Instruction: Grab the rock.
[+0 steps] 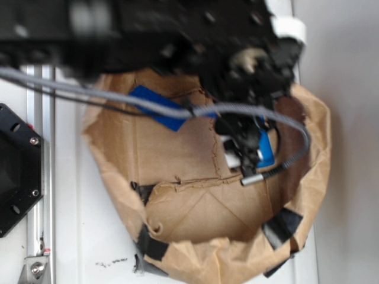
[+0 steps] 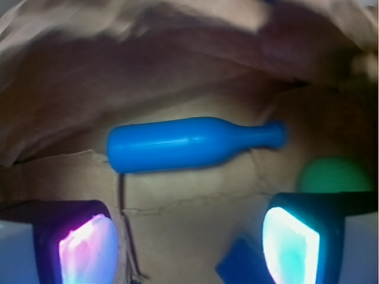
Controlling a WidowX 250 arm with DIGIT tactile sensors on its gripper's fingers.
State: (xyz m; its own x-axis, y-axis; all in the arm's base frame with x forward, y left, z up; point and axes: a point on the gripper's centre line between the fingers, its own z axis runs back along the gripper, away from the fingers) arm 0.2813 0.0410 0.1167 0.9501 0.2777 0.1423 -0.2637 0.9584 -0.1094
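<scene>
Showing only in wrist view: green ball (image 2: 334, 176).

The arm (image 1: 177, 35) is black and blocky, blurred here, with a white cylindrical part (image 1: 288, 25) near its wrist. A grey sheathed cable (image 1: 148, 105) loops along it. The gripper (image 2: 189, 239) has dark fingers (image 2: 299, 234) with glossy translucent pads.

Looks like lab bench to me: my arm bolted beside aluminium rail (image 1: 40, 177) on plain white tabletop (image 1: 83, 236), working inside taped-up brown paper bin (image 1: 195, 195), cable (image 1: 148, 106) dangling across.
</scene>
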